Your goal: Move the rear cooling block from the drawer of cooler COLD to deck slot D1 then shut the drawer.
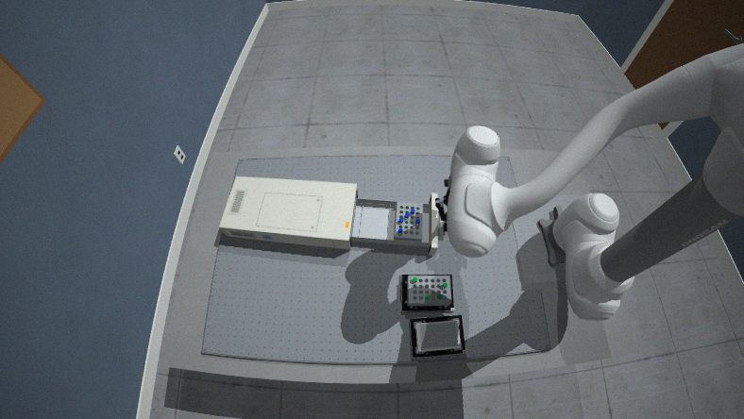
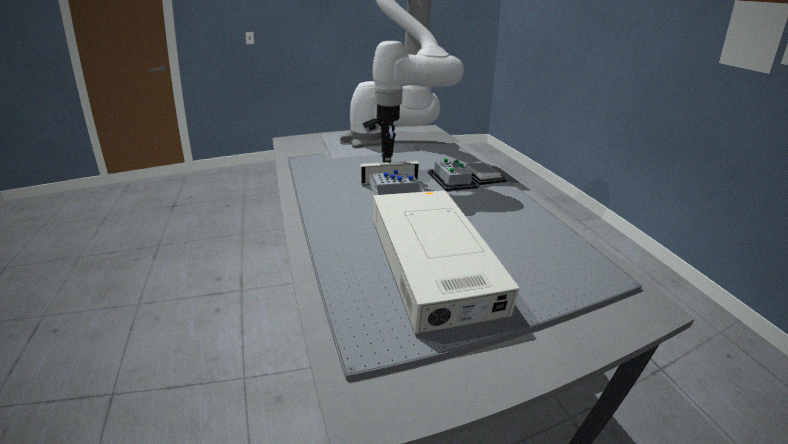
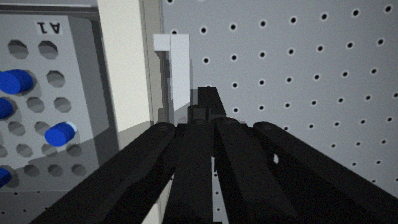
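Note:
The cooler COLD point(image 1: 291, 210) point(image 2: 441, 248) has its drawer point(image 1: 372, 223) pulled out, and its orange lamp point(image 1: 346, 225) point(image 2: 428, 193) is lit. The drawer's rear bay is empty. The front block point(image 1: 408, 221) point(image 2: 392, 180) point(image 3: 40, 100) with blue tubes sits flat next to the handle point(image 1: 432, 224) point(image 2: 387, 165) point(image 3: 177, 65). The rear block point(image 1: 427, 290) point(image 2: 453, 170) with green tubes sits flat in slot D1 point(image 1: 427, 309). My gripper point(image 1: 441, 210) point(image 2: 386, 157) point(image 3: 206, 101) is shut and empty, low on the outer side of the handle and close to it.
Slot D2 point(image 1: 413, 338) point(image 2: 485, 172) lies beyond D1 and holds no block. The perforated deck plate point(image 1: 291, 311) point(image 3: 310, 75) covers the table. The arm's base point(image 1: 593, 259) stands to the right of the slots.

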`<state>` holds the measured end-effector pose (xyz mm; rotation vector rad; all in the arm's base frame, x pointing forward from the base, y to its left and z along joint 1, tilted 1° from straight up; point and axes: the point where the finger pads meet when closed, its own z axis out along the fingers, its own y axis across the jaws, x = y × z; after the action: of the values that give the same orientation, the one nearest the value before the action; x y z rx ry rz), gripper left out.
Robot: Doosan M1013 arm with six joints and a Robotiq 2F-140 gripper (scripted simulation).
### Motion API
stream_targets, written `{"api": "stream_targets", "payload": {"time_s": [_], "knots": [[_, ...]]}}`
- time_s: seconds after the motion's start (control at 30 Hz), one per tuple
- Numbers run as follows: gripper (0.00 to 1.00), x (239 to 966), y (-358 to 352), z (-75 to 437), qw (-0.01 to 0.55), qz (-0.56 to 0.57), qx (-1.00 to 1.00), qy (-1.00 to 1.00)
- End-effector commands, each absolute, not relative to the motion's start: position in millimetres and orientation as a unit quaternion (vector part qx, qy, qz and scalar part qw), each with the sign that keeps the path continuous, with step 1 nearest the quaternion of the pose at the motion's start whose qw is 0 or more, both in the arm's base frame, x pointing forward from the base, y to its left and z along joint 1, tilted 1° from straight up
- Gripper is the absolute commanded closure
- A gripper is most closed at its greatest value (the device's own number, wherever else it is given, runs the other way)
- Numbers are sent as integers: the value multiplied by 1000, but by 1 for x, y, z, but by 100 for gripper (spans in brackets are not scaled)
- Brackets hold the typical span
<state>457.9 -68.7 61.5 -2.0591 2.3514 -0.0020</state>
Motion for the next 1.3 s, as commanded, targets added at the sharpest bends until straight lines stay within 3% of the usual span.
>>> {"api": "stream_targets", "payload": {"time_s": [0.0, 1.27], "knots": [[90, 462, -69, 62, 8, -1, -659, 752], [90, 506, -75, 63, 8, -1, -659, 752]]}}
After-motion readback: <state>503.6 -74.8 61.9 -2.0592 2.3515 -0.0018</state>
